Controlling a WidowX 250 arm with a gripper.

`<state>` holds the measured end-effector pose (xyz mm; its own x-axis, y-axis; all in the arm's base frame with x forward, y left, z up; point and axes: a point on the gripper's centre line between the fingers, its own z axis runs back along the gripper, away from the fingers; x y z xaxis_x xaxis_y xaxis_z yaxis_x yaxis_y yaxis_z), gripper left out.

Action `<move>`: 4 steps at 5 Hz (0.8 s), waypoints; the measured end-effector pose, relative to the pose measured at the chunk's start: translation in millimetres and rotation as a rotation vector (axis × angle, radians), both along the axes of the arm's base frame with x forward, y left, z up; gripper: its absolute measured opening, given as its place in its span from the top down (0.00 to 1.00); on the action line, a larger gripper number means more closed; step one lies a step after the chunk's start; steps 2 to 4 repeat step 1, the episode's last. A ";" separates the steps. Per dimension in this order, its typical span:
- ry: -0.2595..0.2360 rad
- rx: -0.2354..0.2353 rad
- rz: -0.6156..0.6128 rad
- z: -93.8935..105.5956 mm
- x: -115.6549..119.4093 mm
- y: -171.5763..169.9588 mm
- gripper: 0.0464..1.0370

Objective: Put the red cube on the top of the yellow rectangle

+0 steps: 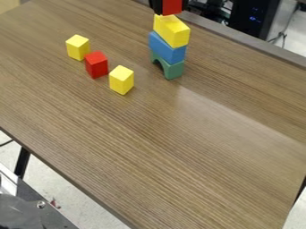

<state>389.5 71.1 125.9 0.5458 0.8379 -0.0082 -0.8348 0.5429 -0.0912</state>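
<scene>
Camera view has two red blocks (172,6), three yellow (172,31), one blue (167,48), one green (172,69).

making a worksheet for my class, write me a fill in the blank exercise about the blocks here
The gripper holds a ____ cube above the yellow rectangle.
Directly under the yellow rectangle is a ____ block.
The arch at the bottom of the stack is ____.
Apart from the stack, exactly ____ loose blocks stand on the table.

Missing words: red; blue; green; three
</scene>
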 end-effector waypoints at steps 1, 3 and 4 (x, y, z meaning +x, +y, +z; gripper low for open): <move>0.000 0.005 0.002 -2.3 -0.3 0.7 0.44; 0.000 0.005 0.002 -2.3 -0.3 0.7 0.44; 0.000 0.005 0.002 -2.3 -0.3 0.7 0.44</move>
